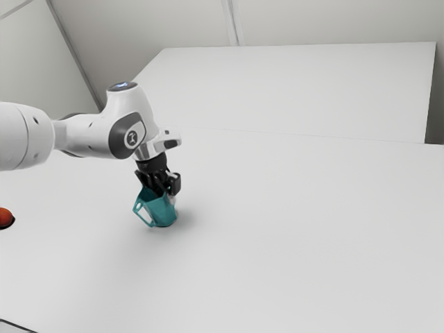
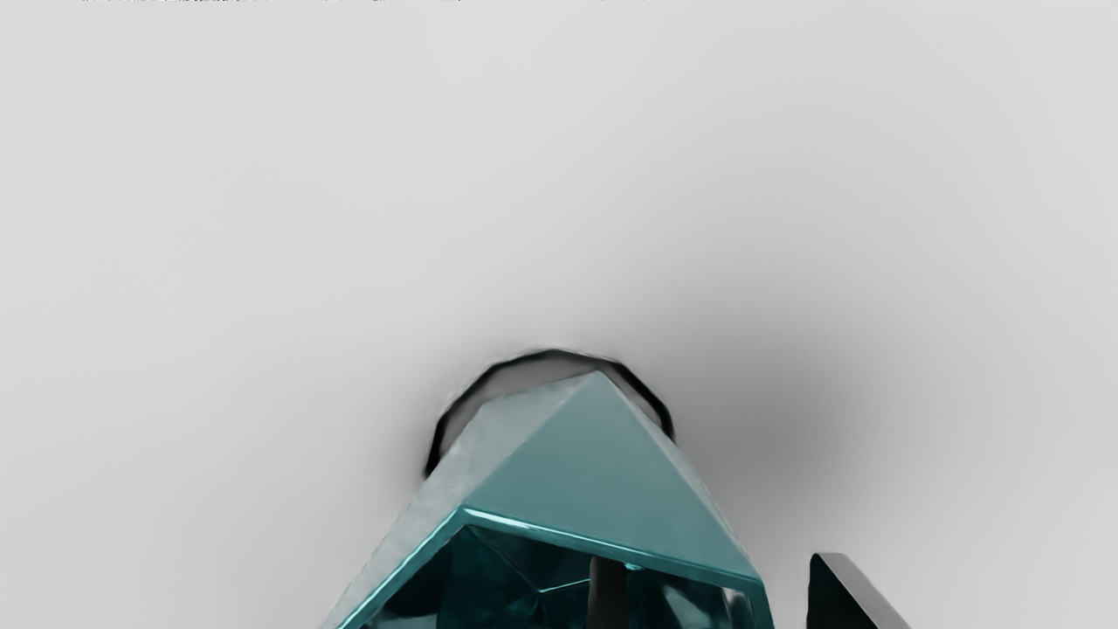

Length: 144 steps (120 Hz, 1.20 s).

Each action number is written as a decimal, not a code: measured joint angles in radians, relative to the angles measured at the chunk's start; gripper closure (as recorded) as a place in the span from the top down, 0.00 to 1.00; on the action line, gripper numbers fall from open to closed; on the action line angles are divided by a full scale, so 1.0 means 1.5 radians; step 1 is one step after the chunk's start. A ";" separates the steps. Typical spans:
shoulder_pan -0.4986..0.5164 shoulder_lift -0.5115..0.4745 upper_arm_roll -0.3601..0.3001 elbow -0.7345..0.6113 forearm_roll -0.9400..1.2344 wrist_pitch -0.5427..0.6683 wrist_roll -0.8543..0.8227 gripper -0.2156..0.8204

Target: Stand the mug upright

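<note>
In the exterior view my gripper (image 1: 159, 186) is low over the table, right at the mouth of the teal mug (image 1: 164, 211). The mug has its mouth up and looks slightly tilted, its handle toward the exterior view's left; whether its base lies flat I cannot tell. In the wrist view the gripper (image 2: 721, 594) stands open across the wall of the faceted mug (image 2: 603, 472). One finger reaches inside the mouth and the other is outside, with gaps between them and the wall.
On the white table (image 1: 291, 229), a red-orange round object (image 1: 5, 218) sits at the exterior view's left edge. A dark-edged flat object (image 1: 12, 328) shows in the lower left corner. Behind rises a large white block-like surface (image 1: 298, 90).
</note>
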 joint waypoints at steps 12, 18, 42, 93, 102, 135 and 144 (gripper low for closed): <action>-0.003 -0.028 -0.001 0.000 -0.001 -0.008 -0.007 0.55; -0.004 -0.049 -0.002 0.003 -0.002 -0.019 -0.010 0.60; -0.012 -0.105 -0.002 0.094 -0.012 -0.127 -0.020 0.72; -0.002 -0.044 0.003 0.354 -0.009 -0.346 -0.025 0.78; 0.001 -0.047 0.002 0.359 -0.008 -0.365 -0.023 0.78; -0.004 -0.048 0.003 0.364 -0.009 -0.401 -0.017 0.79; -0.005 -0.048 0.003 0.364 -0.009 -0.405 -0.015 0.79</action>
